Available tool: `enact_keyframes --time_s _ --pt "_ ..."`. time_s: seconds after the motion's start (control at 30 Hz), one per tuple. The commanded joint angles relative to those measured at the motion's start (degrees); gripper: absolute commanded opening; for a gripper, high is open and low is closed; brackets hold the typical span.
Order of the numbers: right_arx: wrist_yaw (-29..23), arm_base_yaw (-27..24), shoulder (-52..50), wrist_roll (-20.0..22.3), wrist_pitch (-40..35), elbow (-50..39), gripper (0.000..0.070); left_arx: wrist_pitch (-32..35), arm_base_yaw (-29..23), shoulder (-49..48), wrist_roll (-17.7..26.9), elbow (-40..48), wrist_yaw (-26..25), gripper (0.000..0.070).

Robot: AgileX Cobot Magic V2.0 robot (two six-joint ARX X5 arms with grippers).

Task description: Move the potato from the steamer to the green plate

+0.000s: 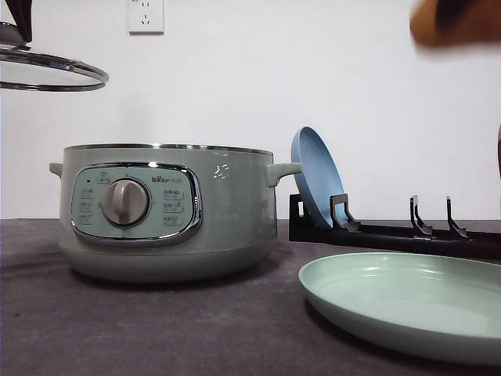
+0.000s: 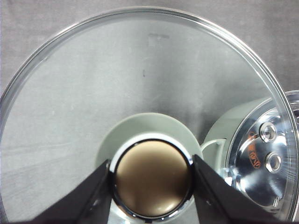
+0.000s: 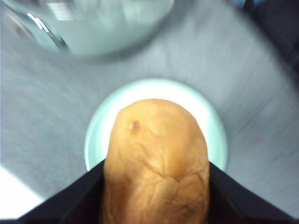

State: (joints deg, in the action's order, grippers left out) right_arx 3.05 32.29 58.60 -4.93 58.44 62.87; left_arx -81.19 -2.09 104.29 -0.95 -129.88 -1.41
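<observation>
Overhead, the wrinkled orange-brown potato (image 3: 156, 163) looks blurred.

Dark grey matte tabletop (image 1: 156, 329) under my view, fine-textured. Plain white wall (image 1: 235, 86) behind it. White plastic wall socket (image 1: 145, 15) high on wall, upper edge cut off by frame. Black dish rack (image 1: 391, 233) along far right of table, low base with upright prongs. Round blue plate (image 1: 317, 178) standing on edge in rack's leftmost slot, leaning, concave face toward right. Two further prong pairs to right stand unoccupied. Rack base runs off frame at right.
</observation>
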Motion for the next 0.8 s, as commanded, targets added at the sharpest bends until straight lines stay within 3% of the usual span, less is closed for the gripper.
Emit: enact_keyframes --time_s 0.0,0.2,0.37,0.77 --pt "0.09 0.35 1.11 -5.32 -3.37 -3.99 0.0235 -0.96 -0.02 -1.14 0.07 -1.9 -0.04 0.0" --pt "0.0 0.33 4.38 -8.61 -18.43 -16.75 0.0235 -0.92 -0.02 -1.14 0.07 -1.9 -0.04 0.0" --pt "0.31 0.17 8.92 -8.23 -26.04 -22.53 0.0235 -0.94 -0.02 -1.14 0.07 -1.9 -0.04 0.0" --pt "1.65 -0.61 19.12 -6.91 -36.02 -24.41 0.0235 -0.87 -0.02 -1.14 0.07 -1.9 -0.04 0.0"
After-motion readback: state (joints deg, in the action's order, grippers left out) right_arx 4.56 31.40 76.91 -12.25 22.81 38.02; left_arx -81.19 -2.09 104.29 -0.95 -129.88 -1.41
